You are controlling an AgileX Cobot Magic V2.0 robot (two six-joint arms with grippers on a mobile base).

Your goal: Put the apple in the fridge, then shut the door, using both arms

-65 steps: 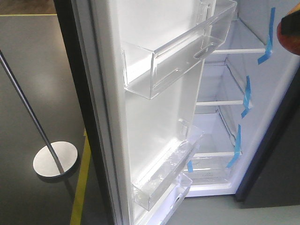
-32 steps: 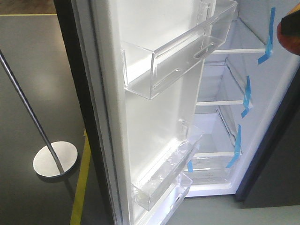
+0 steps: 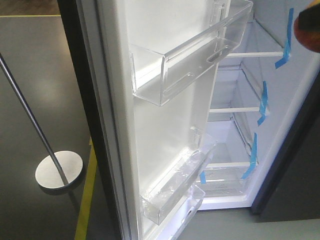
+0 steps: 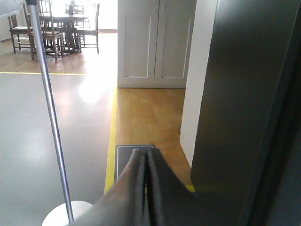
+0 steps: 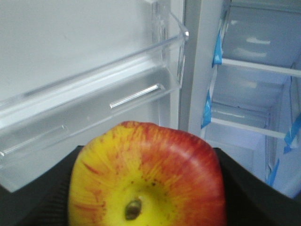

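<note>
Compared with a second ago, the apple (image 5: 146, 165) shows less of its red skin at the top right corner of the front view, where a dark part of the right pincer (image 5: 149, 207) hides more of it. That pincer grips the apple, with dark fingers (image 5: 254, 188) on both sides and the stem end facing the wrist camera. The apple hangs in the air in front of the open fridge (image 3: 300, 100), not yet inside. From the right wrist, the clear upper bin (image 5: 94, 113) of the door (image 3: 165, 125) lies straight ahead and to the left. The glass shelves (image 5: 254, 66), marked with blue tape (image 5: 216, 47), lie further off to the right. I judge that the coming move turns on this: the apple must travel right of the bin's near corner and then deeper, onto a shelf. The left pincer (image 4: 144, 155) is closed on nothing, its fingers pressed together. It sits near a dark panel (image 4: 235, 94), probably the door's outer face, so the left arm looks better placed to push the door shut later. A metal pole stand (image 3: 30, 115) rises from the grey floor to the left.
</note>
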